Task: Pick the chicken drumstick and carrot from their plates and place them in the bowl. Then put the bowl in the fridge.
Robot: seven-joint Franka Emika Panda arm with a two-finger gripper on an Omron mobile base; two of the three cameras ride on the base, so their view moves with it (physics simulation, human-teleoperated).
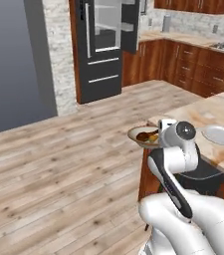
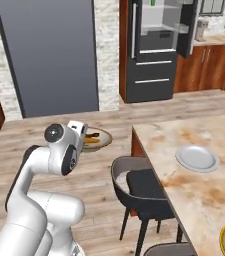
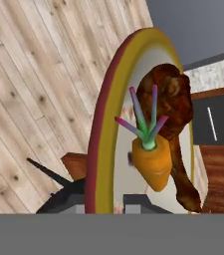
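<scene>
Two foods, the chicken drumstick [image 3: 175,129] and carrot [image 3: 153,162], lie in the bowl [image 1: 136,133], which the end effector [image 3: 111,199] grasps by its rim above the floor, the fridge [image 1: 101,50] at twelve o'clock.

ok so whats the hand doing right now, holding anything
hand: closed on the rim of the bowl, with the carrot and drumstick inside.

bowl [image 2: 97,140] held aloft | fridge [image 2: 156,47] open | grey plate [image 2: 198,158] on counter [image 2: 194,195]
</scene>
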